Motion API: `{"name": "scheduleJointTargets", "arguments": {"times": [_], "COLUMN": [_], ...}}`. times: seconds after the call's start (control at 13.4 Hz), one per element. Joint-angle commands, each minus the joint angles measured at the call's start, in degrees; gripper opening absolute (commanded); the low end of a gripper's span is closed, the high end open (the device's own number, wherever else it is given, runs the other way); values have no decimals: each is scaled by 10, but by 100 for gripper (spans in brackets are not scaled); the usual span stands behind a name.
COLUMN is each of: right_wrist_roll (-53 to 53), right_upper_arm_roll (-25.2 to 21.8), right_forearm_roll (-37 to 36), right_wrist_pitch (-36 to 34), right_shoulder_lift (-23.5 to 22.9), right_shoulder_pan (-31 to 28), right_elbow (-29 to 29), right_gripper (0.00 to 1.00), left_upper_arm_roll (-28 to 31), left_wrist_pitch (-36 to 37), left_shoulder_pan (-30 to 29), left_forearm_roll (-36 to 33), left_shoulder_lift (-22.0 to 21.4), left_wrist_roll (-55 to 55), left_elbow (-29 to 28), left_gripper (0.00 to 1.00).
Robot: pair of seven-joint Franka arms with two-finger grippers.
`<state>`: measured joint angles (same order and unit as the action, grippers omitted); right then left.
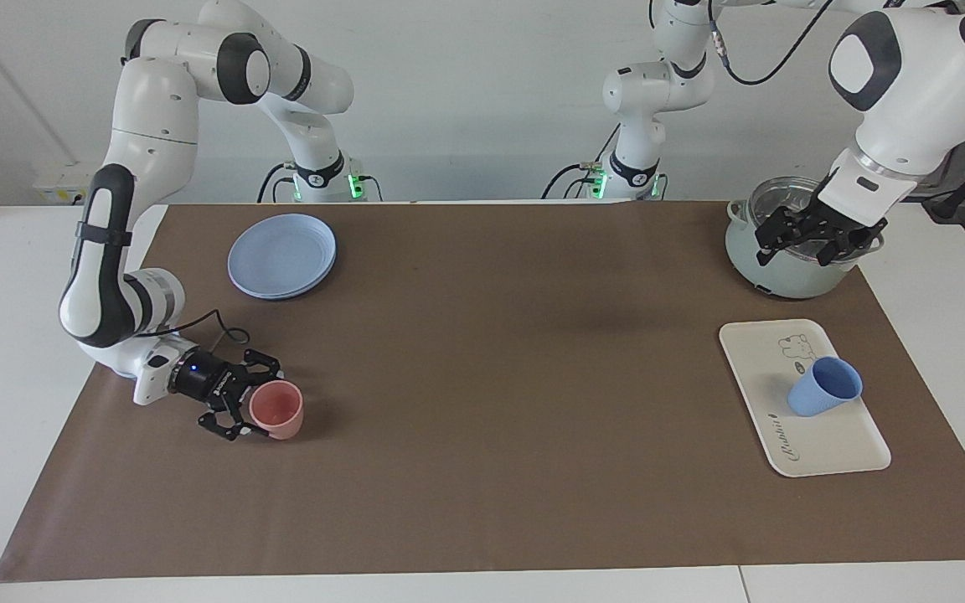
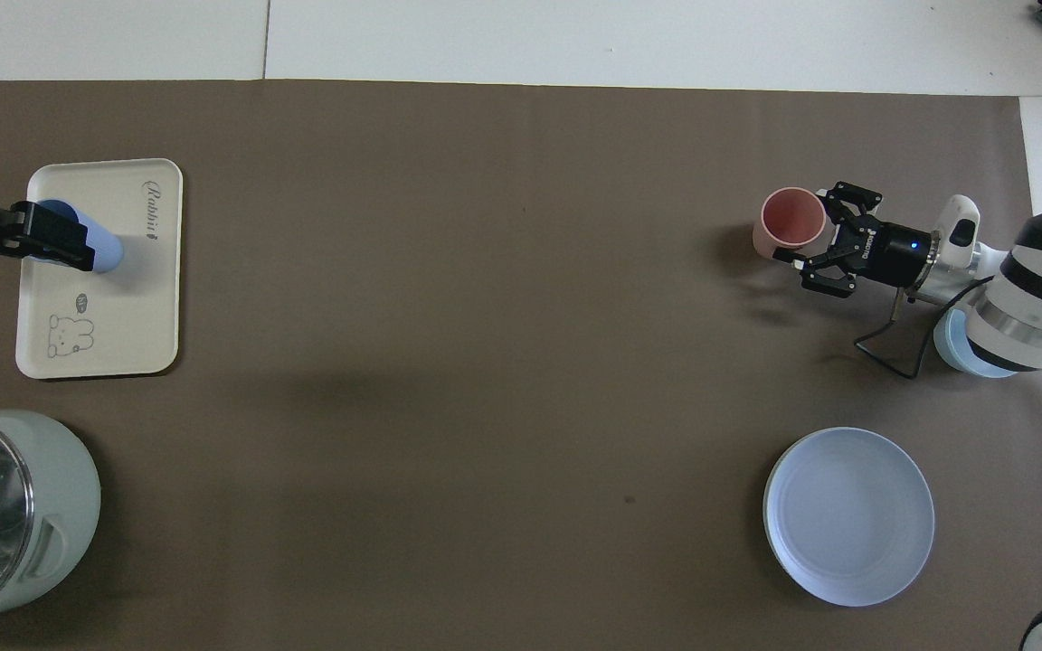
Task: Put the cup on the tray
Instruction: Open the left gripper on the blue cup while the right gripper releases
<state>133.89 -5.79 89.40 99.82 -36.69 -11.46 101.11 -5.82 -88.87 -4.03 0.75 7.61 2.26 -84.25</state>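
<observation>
Surface (image 1: 482, 469): white, spread with a brown mat that carries every item but the pink cup.
Left arm: comes in from its own end and is raised; its role in the task looks finished.
Right arm: bent low over its end of the mat, reaching sideways at mat level.
Pot (image 1: 784, 272): pale green with a glass lid, at the left arm's end, nearer to the robots than the tray.
Tray (image 1: 755, 368): cream-white, with a bear drawing and script lettering, flat on the mat.
Plate (image 1: 281, 254): round, blue, toward the right arm's end; no part in this task.
Bowl (image 2: 960, 353): light blue, mostly hidden under the right arm's wrist.
Left pincer (image 1: 809, 236): up in the air over the tray, fingers spread wide, holding nothing.
Right pincer (image 1: 250, 400): spread wide at the pink cup, a finger on each side; it holds the cup, which moves along with it.
Pink cup (image 1: 278, 409): held by the right pincer just above the mat, not the task's cup.
Cup (image 1: 822, 387): periwinkle blue, standing free on the tray near the bear drawing, so the placing looks done.
</observation>
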Motion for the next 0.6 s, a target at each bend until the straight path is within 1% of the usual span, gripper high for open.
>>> {"name": "scheduleJointTargets", "arguments": {"times": [0.0,0.15,0.3,0.52], "right_wrist_roll": [8,6,3,-35], "right_upper_arm_roll": [4,4,2,-3], "right_forearm_roll": [16,16,15,10], "right_wrist_pitch": [-3,-3,-2,-1], "right_shoulder_lift": [3,6,19,62], "right_shoulder_pan": [-8,-8,-7,-7], "right_elbow": [8,8,13,48], "right_gripper": [100,100,100,100], "left_upper_arm_roll": [5,5,5,5], "left_wrist_pitch": [2,1,1,0], "left_shoulder_pan": [17,29,33,35], "left_forearm_roll": [-15,-15,-16,-16], "left_shoulder_lift": [-36,-42,-53,-57], "left_wrist_roll": [-22,-39,-45,-45], "left_elbow": [-43,-50,-66,-69], "left_gripper": [100,100,100,100]}}
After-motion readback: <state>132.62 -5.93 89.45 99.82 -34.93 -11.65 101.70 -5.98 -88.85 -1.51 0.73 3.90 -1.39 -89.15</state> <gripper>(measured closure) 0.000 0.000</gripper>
